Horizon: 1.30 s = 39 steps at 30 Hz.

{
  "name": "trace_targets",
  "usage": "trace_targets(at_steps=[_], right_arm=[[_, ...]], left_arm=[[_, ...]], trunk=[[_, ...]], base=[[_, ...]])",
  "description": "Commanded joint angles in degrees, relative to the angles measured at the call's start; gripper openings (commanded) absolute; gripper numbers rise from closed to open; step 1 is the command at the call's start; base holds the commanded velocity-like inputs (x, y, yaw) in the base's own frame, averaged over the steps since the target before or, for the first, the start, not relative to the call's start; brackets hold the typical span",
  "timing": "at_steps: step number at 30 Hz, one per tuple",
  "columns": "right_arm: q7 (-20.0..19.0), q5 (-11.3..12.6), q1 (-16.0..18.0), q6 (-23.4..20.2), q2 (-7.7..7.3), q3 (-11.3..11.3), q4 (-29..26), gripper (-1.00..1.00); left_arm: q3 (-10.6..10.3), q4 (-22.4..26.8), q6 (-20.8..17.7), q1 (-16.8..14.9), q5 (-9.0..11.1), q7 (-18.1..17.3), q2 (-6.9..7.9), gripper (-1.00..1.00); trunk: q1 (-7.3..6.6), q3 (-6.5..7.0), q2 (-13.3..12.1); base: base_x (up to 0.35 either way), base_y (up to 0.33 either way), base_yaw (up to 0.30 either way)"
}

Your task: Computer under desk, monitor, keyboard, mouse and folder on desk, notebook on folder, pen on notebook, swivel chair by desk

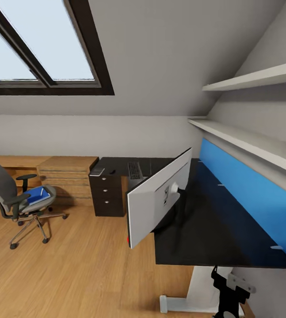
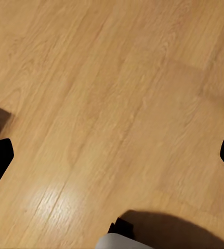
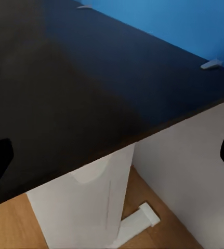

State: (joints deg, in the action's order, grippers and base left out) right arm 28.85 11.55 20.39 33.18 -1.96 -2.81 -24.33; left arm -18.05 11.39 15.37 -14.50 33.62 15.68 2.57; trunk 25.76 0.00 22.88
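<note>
The monitor (image 1: 158,201) stands on the black desk (image 1: 213,229), its white back towards me. Farther along the desk lie the keyboard (image 1: 134,170), a small dark mouse (image 1: 112,171) and the grey notebook (image 1: 97,171) over the drawer unit. At the left stands the swivel chair (image 1: 8,190), well apart from the desk, with the blue folder (image 1: 37,194) on its seat. The computer and pen are out of view. My right gripper (image 3: 112,161) is open above the desk's near end (image 3: 65,93). Over bare wooden floor, my left gripper (image 2: 112,161) is open and holds nothing.
A light wooden drawer chest (image 1: 67,174) stands left of the desk against the wall. A blue back panel (image 1: 253,194) and two wall shelves (image 1: 249,137) run along the desk's right side. The white panel leg (image 3: 91,207) is below the desk end. Wood floor (image 1: 72,265) lies open on the left.
</note>
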Motion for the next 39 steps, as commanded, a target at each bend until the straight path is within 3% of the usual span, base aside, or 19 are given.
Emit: trace_targets(at_steps=[1,6,8,11,12,13,16,18,19,23,25,32,39], right_arm=[[0.11,0.02,0.02,1.57,0.21,-0.34,-0.1,1.0],[0.52,-3.03,0.03,3.33,0.69,-0.68,-3.32,1.0],[0.63,-4.07,0.05,3.08,0.76,-0.76,-7.03,1.0],[0.67,-4.96,0.09,-1.29,0.8,-0.74,-15.05,1.0],[0.66,-5.15,0.17,-5.63,0.81,-0.73,-18.35,1.0],[-0.15,-5.16,3.01,-25.86,0.81,-0.71,-24.62,1.0],[-3.05,-5.09,8.09,-32.04,0.88,-0.76,-22.52,1.0],[-9.08,-5.0,12.85,-34.56,1.2,-0.76,-16.48,1.0],[-16.34,-4.84,15.81,-35.03,1.39,-0.55,-10.57,1.0],[-22.41,-5.13,17.24,-30.22,1.57,-0.62,-5.81,1.0],[-24.75,-5.39,17.75,-23.42,1.72,-0.81,-1.25,1.0],[-24.59,-5.34,17.93,-20.71,1.78,-0.73,1.02,1.0],[-19.92,-5.42,17.93,-20.58,1.89,-0.7,1.12,1.0]], left_arm=[[-0.46,0.03,0.11,-0.01,0.37,0.31,0.04,1.0],[-0.42,0.03,0.17,-0.01,0.39,0.31,0.06,1.0],[-0.41,0.03,0.17,-0.01,0.39,0.31,0.06,1.0],[-0.41,0.03,0.18,-0.01,0.39,0.31,0.06,1.0],[-0.41,0.03,0.18,-0.01,0.39,0.31,0.06,1.0],[-0.45,0.03,0.19,-0.01,0.39,0.31,0.06,1.0],[-0.48,0.03,0.19,-0.01,0.39,0.31,0.06,1.0],[-0.49,0.03,0.19,-0.01,0.34,0.31,0.08,1.0],[-0.49,0.03,0.23,-0.01,0.2,0.27,0.07,1.0],[-0.55,0.03,0.32,-0.01,0.1,0.24,0.05,1.0],[-0.71,0.05,0.59,-0.01,0.09,0.23,-0.01,1.0],[-0.89,0.03,0.73,-0.01,0.12,0.23,-0.06,1.0],[-0.82,0.59,0.91,-0.01,0.16,-1.38,0.06,1.0]], trunk=[[0.02,-0.03,0.04],[0.02,-0.03,0.04],[0.02,-0.03,0.04],[0.02,-0.03,0.04],[0.02,-0.03,0.04],[0.02,-0.03,0.04],[0.02,-0.03,0.04],[0.02,-0.03,0.04],[0.02,-0.03,0.04],[0.02,-0.03,0.04],[0.02,-0.03,0.04],[0.02,-0.03,0.04],[0.02,-0.03,0.04]], base=[[0.001,0.001,-0.028],[0.0,0.0,-0.01],[0.0,0.0,-0.003],[0.0,0.0,-0.001],[0.0,0.0,0.0],[0.0,0.0,0.0],[0.0,0.0,0.0],[0.0,0.0,0.0],[0.0,0.0,0.0],[0.0,0.0,0.0],[0.0,0.0,0.0],[0.0,0.0,0.0],[0.0,0.0,0.0]])
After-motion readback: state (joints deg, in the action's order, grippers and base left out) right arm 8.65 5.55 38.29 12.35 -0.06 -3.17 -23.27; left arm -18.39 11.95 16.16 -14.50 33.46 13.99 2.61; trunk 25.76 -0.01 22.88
